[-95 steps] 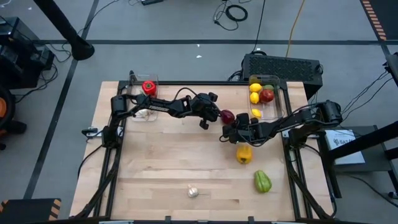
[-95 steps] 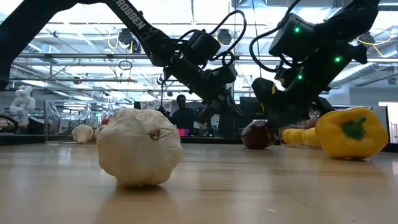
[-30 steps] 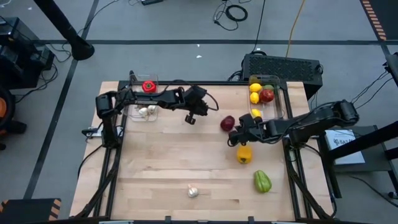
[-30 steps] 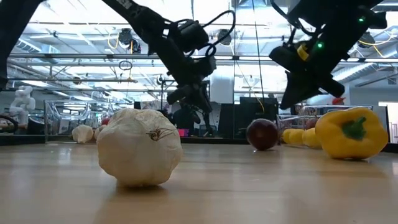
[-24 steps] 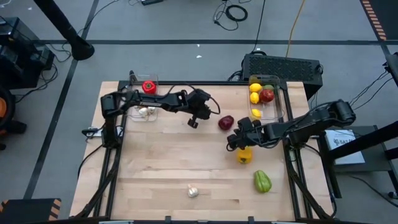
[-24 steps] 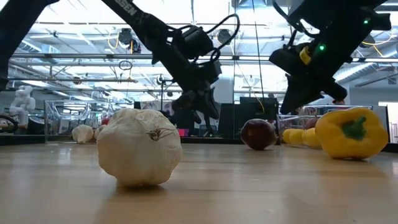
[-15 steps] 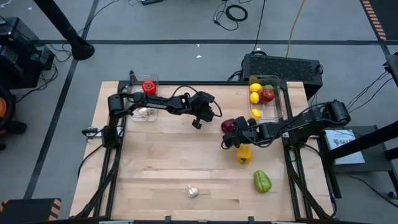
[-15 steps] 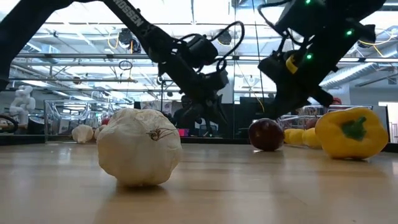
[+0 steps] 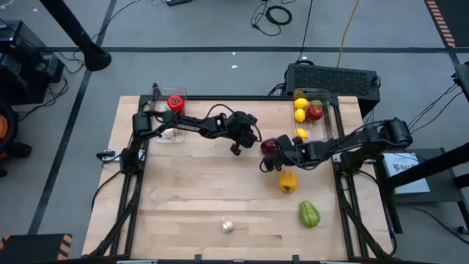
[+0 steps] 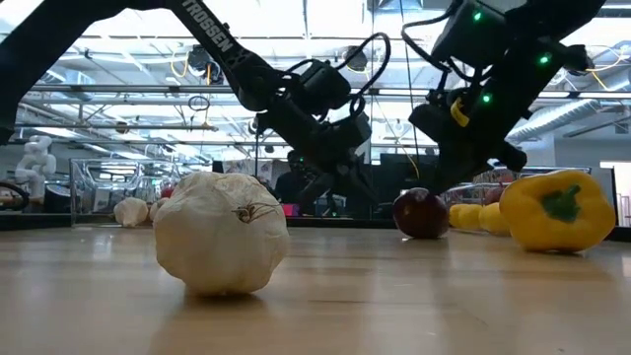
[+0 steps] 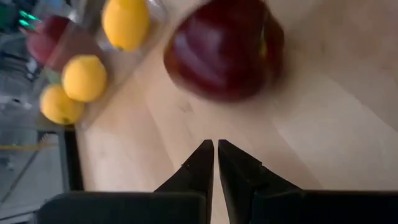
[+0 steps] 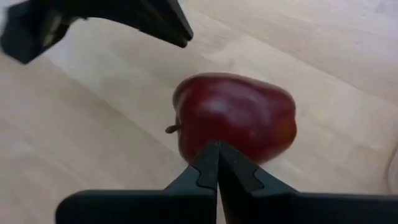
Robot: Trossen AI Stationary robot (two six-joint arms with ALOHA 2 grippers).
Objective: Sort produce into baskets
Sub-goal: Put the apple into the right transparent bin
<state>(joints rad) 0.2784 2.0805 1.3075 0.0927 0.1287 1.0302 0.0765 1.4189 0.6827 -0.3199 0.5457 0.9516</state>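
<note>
from my end the light wooden table point(image 9: 190, 198) fills the overhead view, and i'm using the dark red apple point(image 9: 270, 146) as my landmark. it sits on bare wood, in no bin.

the clear plastic bin on the right point(image 9: 327, 125) is just past the apple toward the table's right edge, with yellow lemons point(image 9: 300, 103) and a red apple point(image 9: 314, 112) inside. the other clear bin point(image 9: 156, 130) is well apart from the dark apple, at the table's far left, holding a red pepper point(image 9: 174, 103) and pale garlic point(image 9: 170, 133).

left gripper point(image 9: 253, 139) is just beside the apple on its left, jaws pressed together, holding nothing; in its wrist view the apple point(image 11: 225, 48) sits beyond the tips. right gripper point(image 9: 274, 158) is right at the apple's near side, jaws together too; in its wrist view the tips overlap the apple point(image 12: 235, 118), but i can't tell if they actually touch.

yellow bell pepper point(image 9: 288, 180) lies near the apple, toward the front edge. green pepper point(image 9: 309, 214) is farther out that way. white garlic bulb point(image 9: 228, 226) is well apart, by the front edge.
</note>
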